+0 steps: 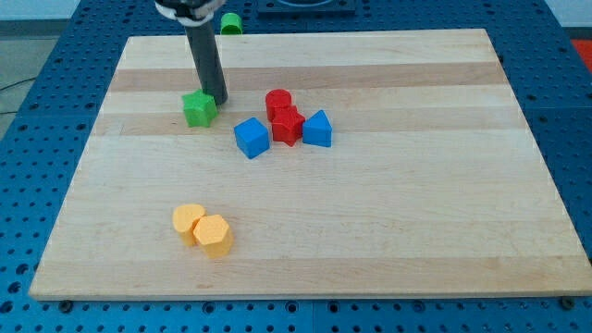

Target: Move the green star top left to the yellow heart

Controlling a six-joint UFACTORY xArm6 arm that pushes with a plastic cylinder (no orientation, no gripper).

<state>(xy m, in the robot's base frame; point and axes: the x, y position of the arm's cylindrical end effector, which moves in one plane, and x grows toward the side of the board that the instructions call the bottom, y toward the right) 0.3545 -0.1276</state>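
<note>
Wooden board: my tip against green star (top-right side).

**Non-task blocks on the counter**

Wooden counter on blue pegboard. Centre cluster: blue cube, red cylinder touching red star, blue triangle just beside it. Yellow hexagon at lower left. Green cylinder at top edge.

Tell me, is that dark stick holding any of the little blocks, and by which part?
Nothing is held. My tip only pushes; it stands at the upper right edge of the green star, seemingly touching it.
</note>
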